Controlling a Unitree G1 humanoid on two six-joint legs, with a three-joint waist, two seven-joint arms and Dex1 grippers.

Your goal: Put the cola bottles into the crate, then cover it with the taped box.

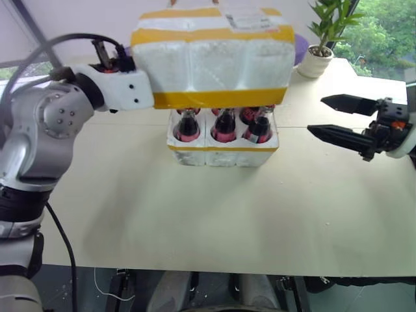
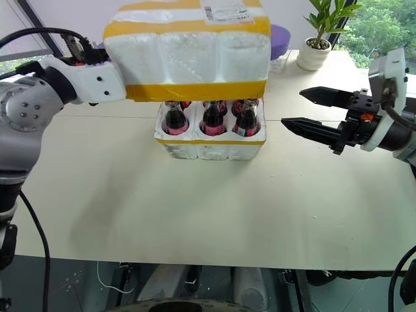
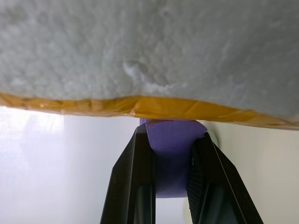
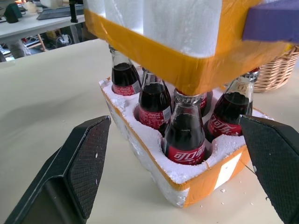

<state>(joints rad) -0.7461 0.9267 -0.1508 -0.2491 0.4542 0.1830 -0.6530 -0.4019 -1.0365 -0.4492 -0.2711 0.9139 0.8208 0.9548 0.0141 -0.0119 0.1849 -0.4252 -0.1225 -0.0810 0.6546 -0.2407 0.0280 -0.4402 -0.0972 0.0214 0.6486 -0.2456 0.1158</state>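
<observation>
Right gripper waits wide open beside the crate, which sits loaded with cola bottles. Beyond, my left gripper pinches a purple tab on the taped box, hanging just above the caps. Foam looks light, stiff, crumbly; I'd steady its free side wall.

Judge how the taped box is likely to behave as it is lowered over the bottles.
The taped box looks like foam, so probably light and stiff. Held at one side by the left gripper, it may tilt. Its crumbly surface could chip against the bottles.
</observation>
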